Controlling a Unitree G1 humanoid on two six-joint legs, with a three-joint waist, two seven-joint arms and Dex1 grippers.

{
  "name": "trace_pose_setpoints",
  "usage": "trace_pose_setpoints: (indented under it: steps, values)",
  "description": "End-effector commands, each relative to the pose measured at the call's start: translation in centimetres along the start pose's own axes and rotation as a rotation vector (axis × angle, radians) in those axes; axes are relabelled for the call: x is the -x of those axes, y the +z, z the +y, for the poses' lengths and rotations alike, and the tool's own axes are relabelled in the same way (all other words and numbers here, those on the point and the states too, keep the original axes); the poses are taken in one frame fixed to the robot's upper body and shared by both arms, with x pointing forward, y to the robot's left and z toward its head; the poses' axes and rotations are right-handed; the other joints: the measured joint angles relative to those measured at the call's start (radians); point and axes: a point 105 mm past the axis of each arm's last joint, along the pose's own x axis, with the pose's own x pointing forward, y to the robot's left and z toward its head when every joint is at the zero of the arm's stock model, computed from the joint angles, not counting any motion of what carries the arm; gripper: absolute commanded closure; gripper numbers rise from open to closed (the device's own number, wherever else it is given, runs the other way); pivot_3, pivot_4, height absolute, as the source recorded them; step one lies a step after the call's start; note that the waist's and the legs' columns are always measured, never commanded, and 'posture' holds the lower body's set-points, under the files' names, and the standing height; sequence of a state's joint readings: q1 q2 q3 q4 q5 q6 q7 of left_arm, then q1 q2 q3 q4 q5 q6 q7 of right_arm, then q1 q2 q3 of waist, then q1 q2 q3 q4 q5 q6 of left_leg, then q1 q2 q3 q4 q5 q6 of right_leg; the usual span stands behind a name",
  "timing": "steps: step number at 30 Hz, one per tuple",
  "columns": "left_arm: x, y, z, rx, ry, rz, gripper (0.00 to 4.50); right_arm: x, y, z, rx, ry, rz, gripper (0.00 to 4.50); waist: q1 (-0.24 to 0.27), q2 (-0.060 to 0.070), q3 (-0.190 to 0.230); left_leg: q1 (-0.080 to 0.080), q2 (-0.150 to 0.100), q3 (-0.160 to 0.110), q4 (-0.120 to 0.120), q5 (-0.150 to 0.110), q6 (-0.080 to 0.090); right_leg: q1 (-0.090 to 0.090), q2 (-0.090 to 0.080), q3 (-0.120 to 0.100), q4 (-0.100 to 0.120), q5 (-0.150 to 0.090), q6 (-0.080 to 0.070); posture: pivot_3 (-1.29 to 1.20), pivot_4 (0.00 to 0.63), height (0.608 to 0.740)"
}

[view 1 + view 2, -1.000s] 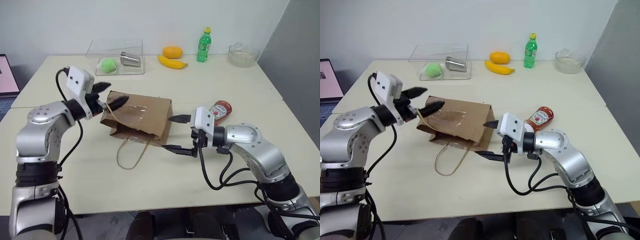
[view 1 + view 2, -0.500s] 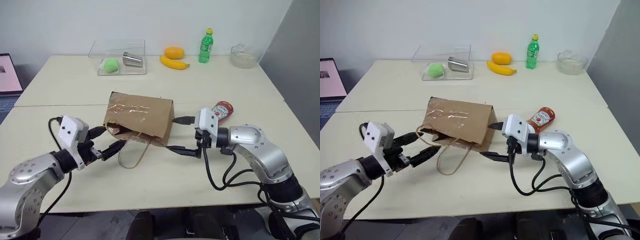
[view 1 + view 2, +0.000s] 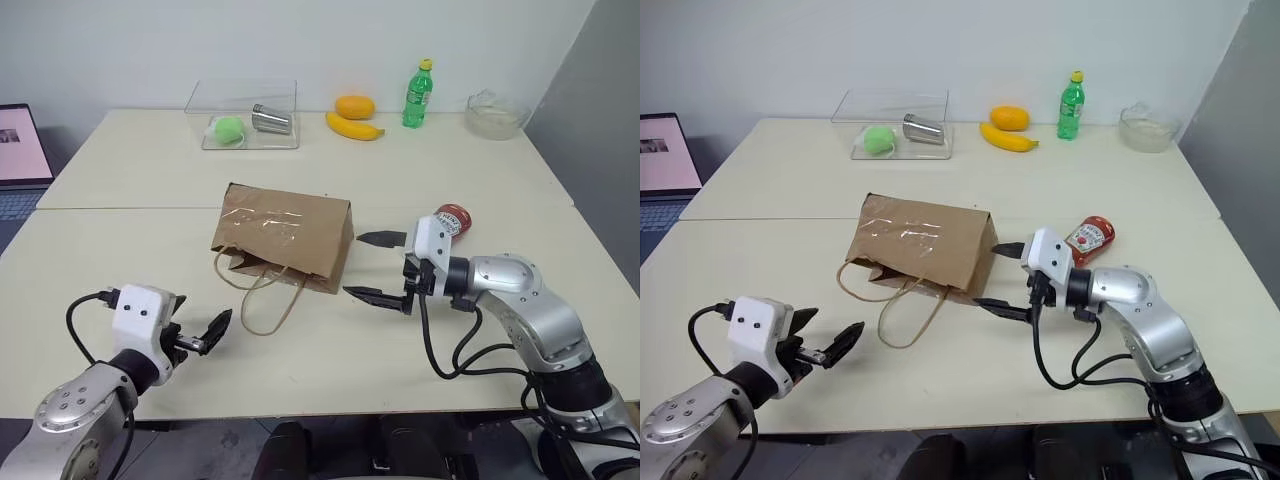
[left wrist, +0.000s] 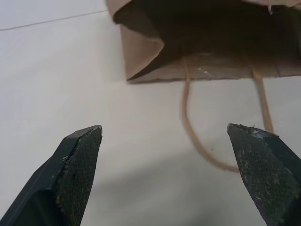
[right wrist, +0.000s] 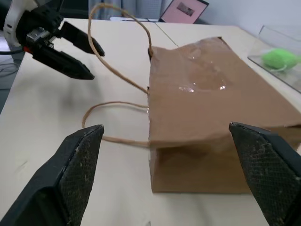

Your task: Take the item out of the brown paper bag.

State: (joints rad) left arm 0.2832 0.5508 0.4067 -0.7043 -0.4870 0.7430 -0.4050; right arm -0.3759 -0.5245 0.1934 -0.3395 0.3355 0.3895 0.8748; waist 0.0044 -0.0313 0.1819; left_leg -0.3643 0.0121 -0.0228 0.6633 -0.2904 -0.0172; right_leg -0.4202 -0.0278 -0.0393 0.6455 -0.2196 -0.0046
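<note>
The pale cream table runs back to a plain white wall, with a seam crossing it just behind the bag and a grey panel closing the right side. Nearest, the left hand hangs low over the front left of the table, fingers spread apart and holding nothing, well short of the bag's cord handles. The right hand points at the bag's right side from just beside it, its fingers also wide apart and empty.

The brown paper bag lies flat in the middle, mouth toward the front left; the left wrist view looks into that mouth, but the inside is too dark to make out. The red ketchup bottle lies on the table outside the bag, right behind the right wrist, which covers its lower part.

A laptop is cut off at the left edge. Along the far side stand a clear plastic box holding a green ball and a metal cup, then a banana, an orange fruit, a green soda bottle and a glass bowl.
</note>
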Motion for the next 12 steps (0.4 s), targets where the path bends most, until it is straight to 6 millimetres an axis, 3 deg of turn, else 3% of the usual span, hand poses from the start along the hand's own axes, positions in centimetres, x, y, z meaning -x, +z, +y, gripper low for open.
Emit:
trace_pose_setpoints:
  steps: [1, 12]
  values:
    - [-0.4, 1.0, -0.4, -0.003, -0.025, -0.088, 0.02, 1.2, 0.1, 0.2, 0.025, -0.098, -0.072, 0.00, 0.000, 0.000, 0.000, 0.000, 0.000, 0.000, 0.000, 0.000, 0.000, 0.000, 0.000, 0.000, 0.000, 0.000, 0.000, 0.00, 0.150, 0.740]
    - [-1.3, 0.9, -1.5, -0.024, -0.069, -0.189, 0.02, 1.9, -3.1, 1.2, -0.105, -0.324, -0.131, 0.00, -0.006, 0.000, 0.000, 0.001, 0.002, 0.001, 0.000, 0.000, 0.000, 0.000, 0.003, 0.001, 0.001, 0.000, 0.000, 0.00, 0.150, 0.740]
